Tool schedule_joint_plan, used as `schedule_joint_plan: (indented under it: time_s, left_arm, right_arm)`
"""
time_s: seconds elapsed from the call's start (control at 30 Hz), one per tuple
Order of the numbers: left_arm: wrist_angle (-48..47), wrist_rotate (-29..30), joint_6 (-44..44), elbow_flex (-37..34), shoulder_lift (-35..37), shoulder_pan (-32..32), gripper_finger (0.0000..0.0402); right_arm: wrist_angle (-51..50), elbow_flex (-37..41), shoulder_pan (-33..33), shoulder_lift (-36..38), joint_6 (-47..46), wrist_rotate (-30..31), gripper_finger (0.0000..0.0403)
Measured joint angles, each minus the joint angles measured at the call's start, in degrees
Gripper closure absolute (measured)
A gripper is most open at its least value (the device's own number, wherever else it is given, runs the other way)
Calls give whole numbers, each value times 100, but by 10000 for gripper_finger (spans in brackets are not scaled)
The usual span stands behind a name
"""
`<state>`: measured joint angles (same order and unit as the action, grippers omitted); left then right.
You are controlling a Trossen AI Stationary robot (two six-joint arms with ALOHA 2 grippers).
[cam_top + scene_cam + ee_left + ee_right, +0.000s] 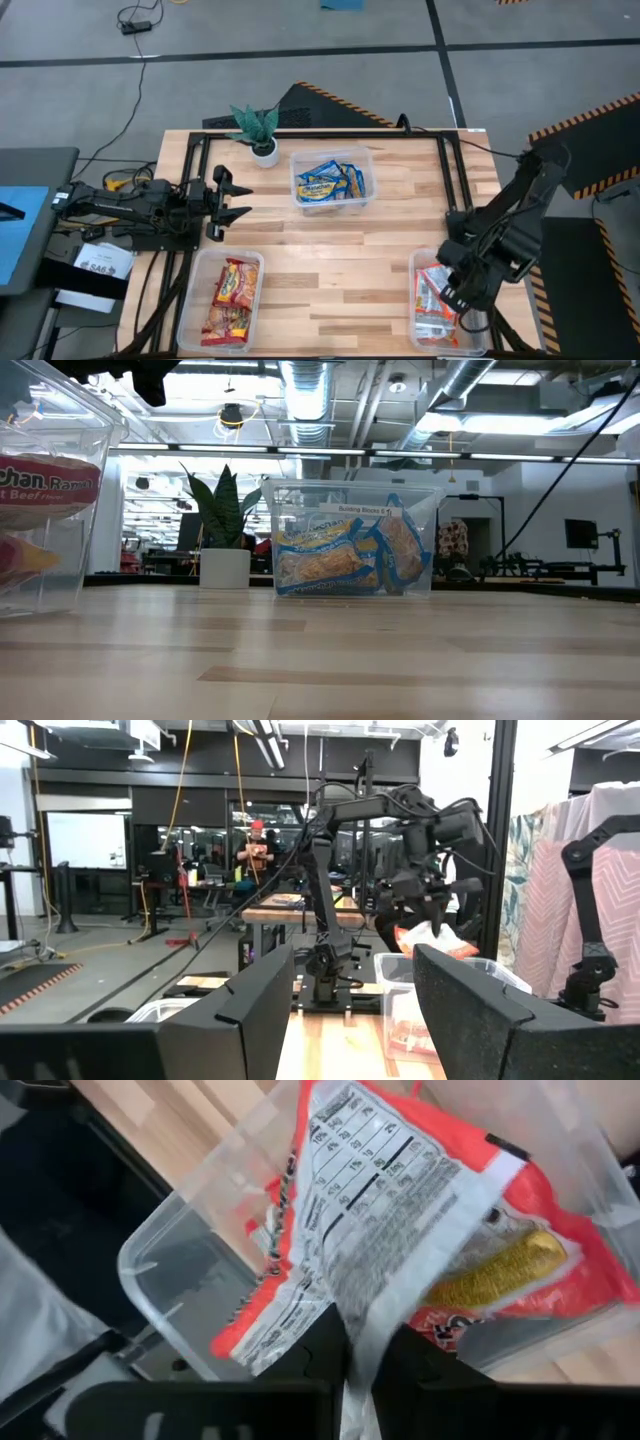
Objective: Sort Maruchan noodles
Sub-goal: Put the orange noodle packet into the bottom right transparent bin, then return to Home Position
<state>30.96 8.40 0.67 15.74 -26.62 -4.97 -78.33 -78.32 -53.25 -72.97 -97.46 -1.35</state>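
The Maruchan noodles lie in three clear tubs: blue-and-yellow packets (330, 183) in the far middle tub, red-and-yellow packets (230, 297) in the near left tub, and orange-red-and-white packets (437, 312) in the near right tub (420, 262). My right gripper (452, 292) hovers over the near right tub, shut on one orange-red-and-white packet (400, 1210). My left gripper (236, 199) waits open above the table's left side, fingers pointing right and touching nothing. My right gripper pinches the orange-red-and-white packet by its crimped end seal (357, 1342) between the two fingers. The fingers point down from above. The packet hangs below them, lifted clear over the open tub (170, 1270); the left wrist view shows it in the air (432, 936).
A small potted plant (258, 130) stands at the far left of the table, beside the blue-packet tub (350, 540). A black frame rail (330, 133) runs round the far and side edges. Bare wood (340, 270) lies between the tubs.
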Motion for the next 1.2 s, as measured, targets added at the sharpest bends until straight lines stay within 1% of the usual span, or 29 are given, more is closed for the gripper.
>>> schedule_joint_plan:
  time_s: [0.1, 0.23, 0.33, 0.5, 0.53, 0.6, 0.77, 0.83, 0.93, 1.0, 1.07, 1.13, 1.2]
  left_arm:
    - [0, 0, 0, -1, 1, 0, 207]
    - [-2, 0, 0, -1, 1, 0, 207]
    - [-2, 0, -22, -1, 1, 0, 207]
    - [-30, 0, -32, -1, 1, 0, 207]
    - [-37, 0, -39, -1, -1, 0, 207]
    - [-36, 0, -39, -1, 1, 0, 207]
    - [-35, 0, -42, -1, 1, 0, 207]
    - [-35, 0, -42, -1, -1, 0, 207]
    - [-52, -15, -53, -1, -1, 0, 207]
    - [-87, -17, -166, -1, 4, 0, 207]
    - [-238, 4, -456, 1, 56, -2, 207]
    - [-465, 266, -630, 1, 139, -2, 213]
    - [-759, 622, -779, 1, 252, 0, 232]
  right_arm:
    - [-8, 0, 19, -145, 166, -50, 340]
    - [-58, 0, 122, -256, 191, -334, 338]
    - [-54, 0, 209, -325, 284, -346, 338]
    - [-28, -2, 491, -324, 1071, -319, 337]
    - [-13, -2, 569, -324, 1315, -204, 337]
    - [-4, -2, 741, -324, 1948, 230, 337]
    - [-10, -2, 1295, -324, 3550, 1653, 337]
    - [-4, -2, 1543, -324, 3997, 2237, 337]
    - [-17, -2, 1923, -323, 4640, 2870, 337]
    - [-33, -2, 2166, -322, 4982, 3167, 337]
    - [-59, -2, 2363, -322, 5307, 3301, 337]
    - [-72, -2, 2506, -317, 5572, 3310, 337]
    - [-76, -2, 2571, -268, 5682, 3316, 338]
